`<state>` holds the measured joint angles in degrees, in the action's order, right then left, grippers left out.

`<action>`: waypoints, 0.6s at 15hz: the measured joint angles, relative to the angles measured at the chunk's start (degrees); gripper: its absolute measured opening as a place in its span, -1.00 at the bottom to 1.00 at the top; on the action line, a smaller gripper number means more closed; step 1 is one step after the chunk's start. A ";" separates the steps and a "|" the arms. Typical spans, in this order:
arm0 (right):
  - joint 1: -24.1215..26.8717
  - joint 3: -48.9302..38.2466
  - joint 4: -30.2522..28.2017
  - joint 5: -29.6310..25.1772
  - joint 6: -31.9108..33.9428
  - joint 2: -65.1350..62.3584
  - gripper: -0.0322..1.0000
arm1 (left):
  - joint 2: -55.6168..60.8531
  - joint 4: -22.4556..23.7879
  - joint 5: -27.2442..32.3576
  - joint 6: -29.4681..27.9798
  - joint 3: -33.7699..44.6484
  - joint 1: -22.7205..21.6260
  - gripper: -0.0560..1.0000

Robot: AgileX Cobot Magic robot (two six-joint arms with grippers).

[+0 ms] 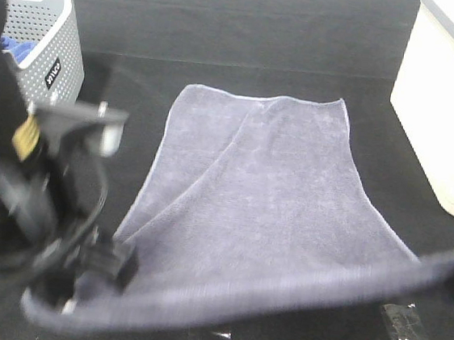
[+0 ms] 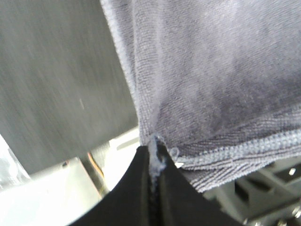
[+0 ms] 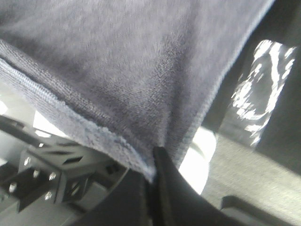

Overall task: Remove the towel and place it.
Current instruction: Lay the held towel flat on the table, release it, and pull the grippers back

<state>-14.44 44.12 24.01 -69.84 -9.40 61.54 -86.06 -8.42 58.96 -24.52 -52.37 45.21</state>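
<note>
Left gripper [image 2: 154,156] is clamping one near corner of the towel [image 1: 264,198], and right gripper [image 3: 157,153] is clamping the other. The near hem is stretching raised between them while the far half is lying on the table [image 1: 226,24]. The towel is already out of the basket [image 1: 58,34]; I'd say lowering and releasing are what's remaining.

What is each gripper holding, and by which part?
Both hold the towel: the left gripper pinches one near corner at the hem, the right gripper the other near corner.
</note>
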 joint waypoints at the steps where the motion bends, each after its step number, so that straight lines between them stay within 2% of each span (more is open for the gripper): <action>1: 0.00 -2.23 0.52 0.00 0.29 -1.49 -0.94 | 0.80 -0.63 -0.11 -1.43 1.72 1.55 -0.89; 5: 0.23 -8.77 0.69 0.00 1.72 -7.56 -0.94 | 1.78 -1.78 -0.46 -5.84 4.64 9.80 -0.89; 7: 0.23 -10.03 0.69 -0.06 2.58 -10.20 -0.94 | 1.78 -0.92 -0.46 -8.25 4.70 13.81 -0.89; 9: 0.29 -10.20 0.69 -0.17 2.58 -10.89 -0.94 | 1.78 -0.57 -0.46 -10.71 4.70 14.55 -0.89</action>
<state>-14.15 33.92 24.69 -70.02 -6.82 50.65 -84.28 -9.00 58.50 -35.24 -47.67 59.76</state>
